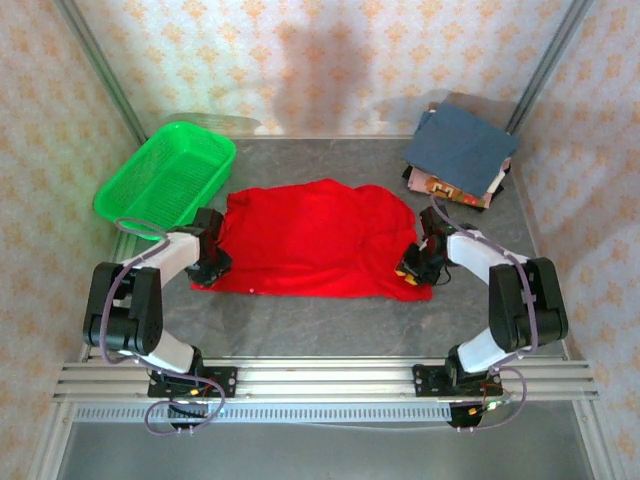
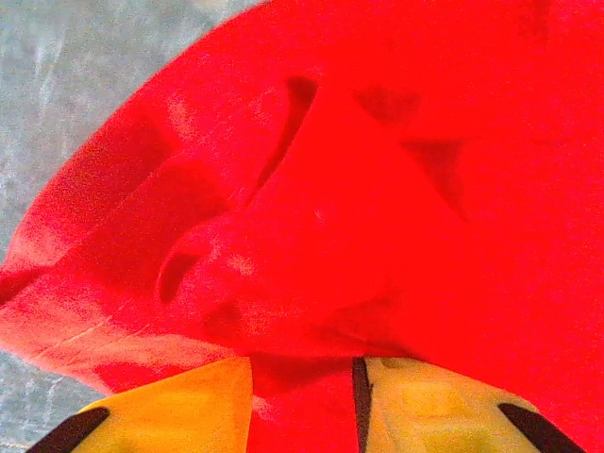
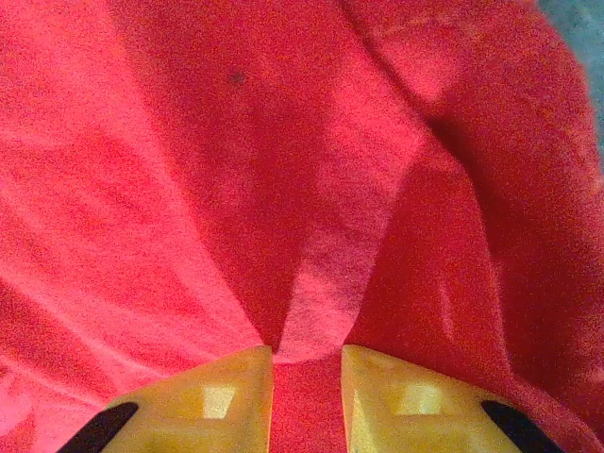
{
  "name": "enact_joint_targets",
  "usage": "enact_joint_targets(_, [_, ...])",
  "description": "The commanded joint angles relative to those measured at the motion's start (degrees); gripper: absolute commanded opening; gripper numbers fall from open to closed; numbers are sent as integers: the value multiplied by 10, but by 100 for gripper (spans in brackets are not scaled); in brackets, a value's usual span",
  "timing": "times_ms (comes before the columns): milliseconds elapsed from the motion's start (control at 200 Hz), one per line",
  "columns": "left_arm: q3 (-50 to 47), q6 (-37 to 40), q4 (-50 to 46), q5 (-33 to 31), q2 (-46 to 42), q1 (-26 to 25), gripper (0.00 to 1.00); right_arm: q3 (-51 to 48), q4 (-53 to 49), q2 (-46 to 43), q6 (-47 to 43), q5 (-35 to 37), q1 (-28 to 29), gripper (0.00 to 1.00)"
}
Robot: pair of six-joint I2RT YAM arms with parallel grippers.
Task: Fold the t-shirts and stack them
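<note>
A bright red cloth t-shirt (image 1: 315, 240) is lying spread out in the middle of the flat grey table (image 1: 320, 325). It is lying a bit wrinkled, with its long side going from left to right.

The left gripper (image 1: 208, 262) is sitting at the left edge of the red shirt. In the left wrist view, its two yellow fingers (image 2: 179, 411) are pinching a bunch of the red cloth (image 2: 340, 236) between them, and the cloth is puckering into folds just in front of them. A little of the grey table is showing past the shirt's edge at the left.

The right gripper (image 1: 412, 268) is sitting at the right near corner of the red shirt. In the right wrist view, its yellow fingers (image 3: 415, 401) are squeezing a raised ridge of red cloth (image 3: 330, 283), which is running up and away from the gap between them.

A green plastic mesh basket (image 1: 165, 175) is sitting at the far left, just beside the shirt's far left corner. At the far right corner, well apart from the basket, a folded slate-blue shirt (image 1: 460, 148) is lying on top of a small pile. A folded pink and orange patterned shirt (image 1: 440, 185) is poking out under it.
</note>
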Motion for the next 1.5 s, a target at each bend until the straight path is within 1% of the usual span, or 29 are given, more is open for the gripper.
enact_joint_targets(0, [29,5,-3,-19,3,8,34,-11,-7,16,-18,33,-4,25])
enact_joint_targets(95, [38,8,-15,-23,3,12,35,-13,-11,29,-25,44,-6,25])
enact_joint_targets(235, [35,4,-8,-23,9,17,37,-12,-16,41,-31,59,-9,24])
enact_joint_targets(340, [33,-6,20,-14,26,20,40,-5,-24,46,-37,62,-11,24])
enact_joint_targets(455, [57,-6,32,-18,49,20,41,-4,-25,47,-39,61,-12,24])
enact_joint_targets(716, [114,-8,56,-31,71,20,45,-2,-26,50,-46,55,-11,24])
enact_joint_targets(941, [146,-11,53,-40,81,20,46,7,-28,58,-50,48,-12,24])
enact_joint_targets(1006, [148,-15,49,-33,61,20,49,11,-32,53,-50,49,-12,24])
enact_joint_targets(1061, [142,-18,46,-25,33,18,53,15,-37,39,-49,53,-13,25])
enact_joint_targets(1116, [133,-22,33,-19,3,16,55,24,-50,23,-48,67,-13,26])
enact_joint_targets(1226, [97,-26,4,-8,-61,14,58,44,-74,-9,-47,90,-12,32])
enact_joint_targets(1326, [58,-22,-9,-11,-98,15,60,58,-87,-43,-36,106,-13,35])
enact_joint_targets(1496, [15,-32,-3,-9,-123,17,61,63,-92,-101,-31,137,-12,43])
